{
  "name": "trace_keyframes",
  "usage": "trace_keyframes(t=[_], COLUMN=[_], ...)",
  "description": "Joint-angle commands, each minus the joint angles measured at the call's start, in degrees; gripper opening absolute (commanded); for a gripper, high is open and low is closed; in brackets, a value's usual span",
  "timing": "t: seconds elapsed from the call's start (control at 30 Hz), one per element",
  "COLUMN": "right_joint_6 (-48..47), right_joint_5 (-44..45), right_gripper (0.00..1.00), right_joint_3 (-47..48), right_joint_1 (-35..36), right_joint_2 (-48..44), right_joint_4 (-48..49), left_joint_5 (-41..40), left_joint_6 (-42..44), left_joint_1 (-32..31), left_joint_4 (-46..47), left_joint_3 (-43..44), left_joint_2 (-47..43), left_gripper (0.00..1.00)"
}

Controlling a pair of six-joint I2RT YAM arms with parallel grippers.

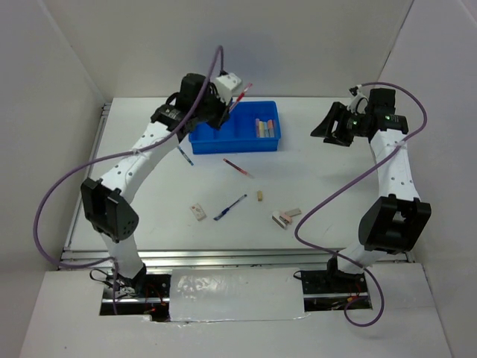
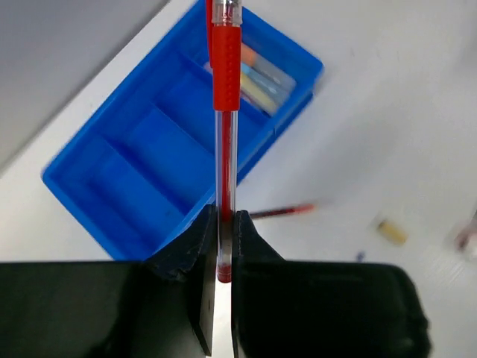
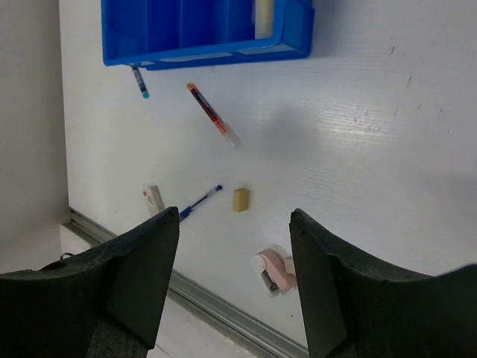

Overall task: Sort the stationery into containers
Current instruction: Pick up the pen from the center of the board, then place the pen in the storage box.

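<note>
my left gripper (image 2: 223,227) sits at the bottom centre of the left wrist view. its jaws are pressed together on the lower end of a red pen (image 2: 226,149), which runs straight up the frame. beyond the pen, in the left and upper middle, lies the blue tray (image 2: 141,149). i judge this pen light and stiff, but the clear barrel looks smooth. pinched so near one end, it may swing or slip; higher up, where it turns red and rubbery, the hold would be surer.

my right gripper (image 3: 232,231) has jaws spread, nothing between. farther on the table (image 3: 373,149) lie a blue pen (image 3: 200,203), a tan piece (image 3: 240,199) and a second red pen (image 3: 212,115).
</note>
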Motion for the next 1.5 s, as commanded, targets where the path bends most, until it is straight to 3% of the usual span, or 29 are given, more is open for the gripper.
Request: trace_keyframes(t=[0.0,0.13,0.3,1.2,1.27,1.4,1.47], right_joint_6=[-1.8,-2.4,-2.3,-2.3,-2.3,-2.5,-2.6], right_joint_5=[-0.1,0.7,0.6,-2.9,-2.8,-2.4,-1.9], right_gripper=[0.68,0.68,0.68,0.67,0.67,0.68,0.68], right_joint_3=[1.5,0.6,-1.3,-2.6,-2.1,-0.9,-0.2], right_joint_1=[-0.3,-0.2,-0.2,0.4,0.6,1.0,1.5], right_joint_2=[0.5,0.1,0.6,3.1,3.3,3.9,4.0], right_joint_4=[-2.1,-1.9,-1.0,-1.6,-1.9,-2.4,-2.3], left_joint_5=[-7.9,-5.6,-1.7,-9.5,-9.4,-9.3,-8.8], left_joint_6=[-28.3,-43.0,-51.5,-56.2,-56.1,-55.6,-55.8], left_joint_1=[1.6,4.4,6.0,2.5,2.5,2.6,2.8], left_joint_4=[-1.2,-0.4,0.1,16.2,16.3,16.3,16.7], left_joint_3=[5.5,15.1,22.7,22.8,23.1,22.8,22.8], left_joint_2=[7.9,15.5,25.4,40.8,41.5,41.9,41.8], left_gripper=[0.00,0.00,0.00,0.07,0.10,0.38,0.44])
